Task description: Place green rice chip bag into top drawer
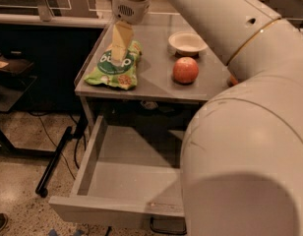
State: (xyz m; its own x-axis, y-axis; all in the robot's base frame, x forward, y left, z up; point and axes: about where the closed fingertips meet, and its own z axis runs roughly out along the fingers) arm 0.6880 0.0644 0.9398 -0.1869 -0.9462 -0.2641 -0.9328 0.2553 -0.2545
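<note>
The green rice chip bag [113, 69] lies flat on the left part of the grey tabletop [156, 85], near the front left corner. My gripper [118, 58] hangs from the white arm and its pale yellow fingers [121, 41] point down onto the bag's upper middle, still well above it. The top drawer [123, 181] is pulled out open below the table; its flat grey bottom holds nothing. The arm hides the drawer's right part.
A red apple [185, 70] sits mid-table, a white bowl [187, 43] behind it. An orange fruit [233, 80] peeks out beside the arm. My large white arm fills the right side. A black stand leg [55, 159] stands on the floor to the left.
</note>
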